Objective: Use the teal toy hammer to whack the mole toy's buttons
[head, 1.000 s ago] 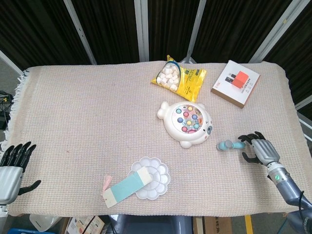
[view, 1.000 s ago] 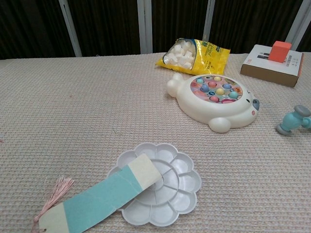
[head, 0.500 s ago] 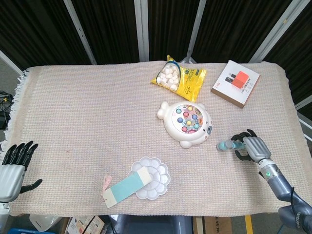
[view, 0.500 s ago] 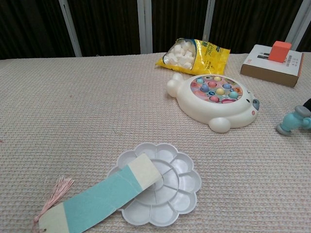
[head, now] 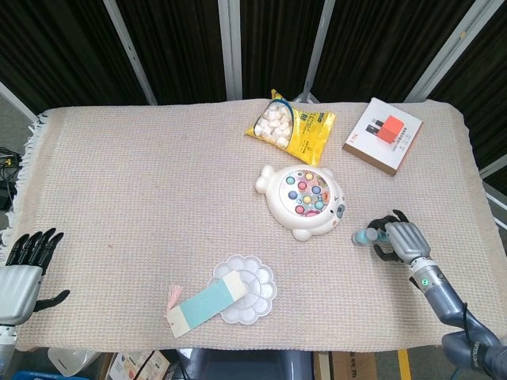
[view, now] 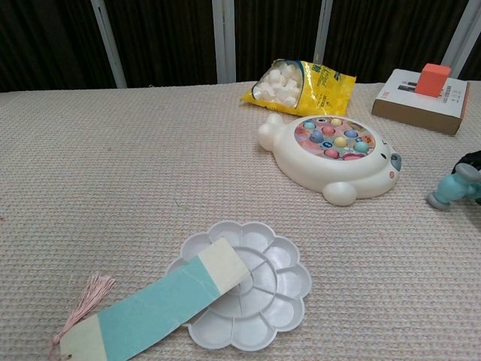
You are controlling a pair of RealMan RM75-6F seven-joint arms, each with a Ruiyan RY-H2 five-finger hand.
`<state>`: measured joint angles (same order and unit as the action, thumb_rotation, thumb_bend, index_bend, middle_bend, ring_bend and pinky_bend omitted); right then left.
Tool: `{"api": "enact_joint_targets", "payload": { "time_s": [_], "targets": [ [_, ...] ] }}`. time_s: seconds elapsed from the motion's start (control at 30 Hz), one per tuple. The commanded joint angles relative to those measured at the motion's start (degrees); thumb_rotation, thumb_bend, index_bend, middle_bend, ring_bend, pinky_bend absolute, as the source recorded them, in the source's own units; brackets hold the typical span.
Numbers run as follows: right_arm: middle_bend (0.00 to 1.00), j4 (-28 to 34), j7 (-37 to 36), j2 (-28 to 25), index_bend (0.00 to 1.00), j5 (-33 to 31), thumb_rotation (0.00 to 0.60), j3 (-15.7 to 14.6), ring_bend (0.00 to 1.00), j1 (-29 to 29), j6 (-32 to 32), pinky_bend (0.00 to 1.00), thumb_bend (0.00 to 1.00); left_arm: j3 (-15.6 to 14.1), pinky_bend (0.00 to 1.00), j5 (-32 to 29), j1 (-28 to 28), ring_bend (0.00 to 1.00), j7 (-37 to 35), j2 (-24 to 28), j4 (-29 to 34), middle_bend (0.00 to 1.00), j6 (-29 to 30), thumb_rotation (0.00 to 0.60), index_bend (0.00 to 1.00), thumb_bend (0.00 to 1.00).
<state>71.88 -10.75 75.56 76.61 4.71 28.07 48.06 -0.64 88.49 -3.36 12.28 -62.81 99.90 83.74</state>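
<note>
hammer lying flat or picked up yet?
Lying flat: the teal toy hammer rests on its side on the cloth; the right hand covers its handle, but whether the fingers grip it cannot be told.

Centre right: cream mole toy (view: 331, 159) with coloured buttons (view: 337, 138). Right edge: teal toy hammer (view: 454, 187), its head on the woven cloth (view: 113, 173), dark fingers (view: 471, 159) just above it. Top: yellow snack bag (view: 301, 81) and boxed item (view: 419, 92). Bottom: white flower-shaped palette (view: 259, 289) under a tasselled teal bookmark (view: 150, 312).
</note>
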Motion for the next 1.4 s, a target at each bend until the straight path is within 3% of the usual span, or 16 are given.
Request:
{"api": "enact_joint_targets", "payload": {
  "time_s": [0.03, 0.23, 0.93, 1.4],
  "targets": [
    [0.36, 0.8, 1.5, 0.2, 0.37, -1.2, 0.6, 0.2, 0.22, 0.2, -0.3, 0.02, 0.5, 0.1, 0.0, -0.3, -0.2, 0.0, -0.3, -0.1, -0.3, 0.0, -0.4, 0.6, 0.0, 0.12],
    [0.39, 0.8, 3.3, 0.9, 0.4, -2.5, 0.6, 0.3, 0.24, 0.3, -0.5, 0.02, 0.56, 0.1, 0.0, -0.6, -0.3, 0.0, -1.1, -0.2, -1.2, 0.0, -0.6, 0.6, 0.0, 0.12],
    [0.46, 0.9, 5.6, 2.0, 0.5, -3.7, 0.6, 0.2, 0.3, 0.6, -0.2, 0.04, 0.64, 0.1, 0.0, -1.2, -0.5, 0.0, -2.5, -0.5, -2.5, 0.0, -0.8, 0.6, 0.0, 0.12],
    [0.59, -0.4, 5.5, 3.4, 0.64, -4.3, 0.6, 0.6, 0.41, 1.1, -0.5, 0.07, 0.68, 0.1, 0.0, -1.8, -0.7, 0.0, -3.0, -0.7, -2.9, 0.0, -1.3, 0.6, 0.0, 0.12]
  ]
}}
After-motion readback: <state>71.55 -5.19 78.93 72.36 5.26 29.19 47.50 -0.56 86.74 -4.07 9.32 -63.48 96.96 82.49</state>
